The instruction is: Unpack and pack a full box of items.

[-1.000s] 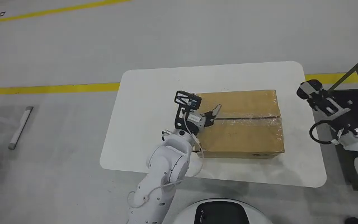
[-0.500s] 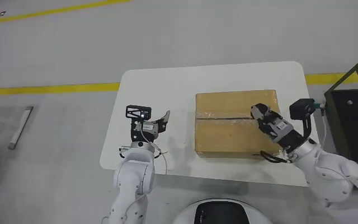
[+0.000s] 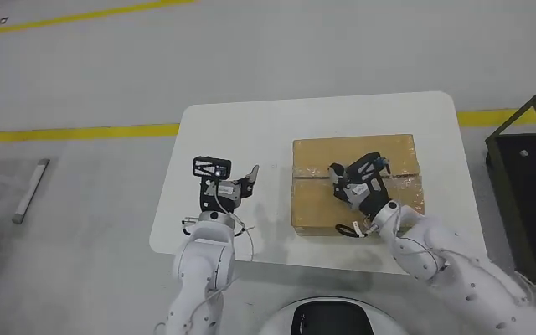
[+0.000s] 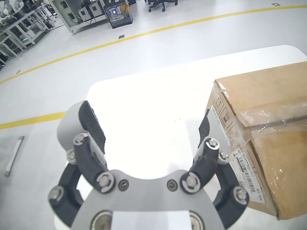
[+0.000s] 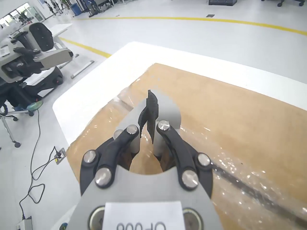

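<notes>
Left to right, as you look down from above:

- A grey bar point(image 3: 30, 191) lies on the floor, well clear of the white table point(image 3: 251, 126). A yellow floor line point(image 3: 84, 132) runs behind it.
- Your left gripper point(image 4: 145, 113) hangs over the table's left half. Its fingers point(image 4: 92, 123) are spread wide with nothing between them. It's left of the box and not touching it.
- The box point(image 3: 318, 205) sits on the table's right half with its flaps closed. Clear tape point(image 5: 239, 175) runs along the centre seam (glossy, and wrinkled at the left end). There's a white label point(image 4: 247, 175) on the left end face, low and toward the near corner.
- Your right gripper point(image 5: 151, 96) is over the box top, on the seam toward the left end. Its fingers point(image 5: 150, 111) are pressed together and grip nothing. I can't tell whether the tips touch the cardboard.
</notes>
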Available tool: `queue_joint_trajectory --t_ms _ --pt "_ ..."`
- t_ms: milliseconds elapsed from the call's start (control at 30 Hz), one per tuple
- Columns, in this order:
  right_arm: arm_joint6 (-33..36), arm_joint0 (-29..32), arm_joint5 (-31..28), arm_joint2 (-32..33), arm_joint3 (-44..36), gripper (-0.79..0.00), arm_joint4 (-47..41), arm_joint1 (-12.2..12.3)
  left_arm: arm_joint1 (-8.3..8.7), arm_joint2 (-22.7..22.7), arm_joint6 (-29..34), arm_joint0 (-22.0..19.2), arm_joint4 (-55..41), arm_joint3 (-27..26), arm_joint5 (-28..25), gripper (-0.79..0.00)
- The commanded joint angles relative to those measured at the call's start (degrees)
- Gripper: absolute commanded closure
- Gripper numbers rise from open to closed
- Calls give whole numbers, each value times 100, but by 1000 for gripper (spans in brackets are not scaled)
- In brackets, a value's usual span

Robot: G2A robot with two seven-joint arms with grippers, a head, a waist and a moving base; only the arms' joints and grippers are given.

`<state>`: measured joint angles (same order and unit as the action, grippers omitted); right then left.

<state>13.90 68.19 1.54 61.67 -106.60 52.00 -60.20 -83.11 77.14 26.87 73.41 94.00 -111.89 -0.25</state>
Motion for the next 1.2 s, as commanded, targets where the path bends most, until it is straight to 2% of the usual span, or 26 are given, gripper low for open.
queue_joint_trajectory --t_ms 0,500,1167 --pt "62 28 5 52 29 0 3 -2 1 -17 -10 -10 -12 44 -14 -785" --pt "424 598 -128 896 -195 0 88 69 11 -143 -193 -301 -115 390 -221 -785" --pt "724 1658 -348 2489 -712 0 127 196 31 -221 -261 -330 -189 457 -240 -785"
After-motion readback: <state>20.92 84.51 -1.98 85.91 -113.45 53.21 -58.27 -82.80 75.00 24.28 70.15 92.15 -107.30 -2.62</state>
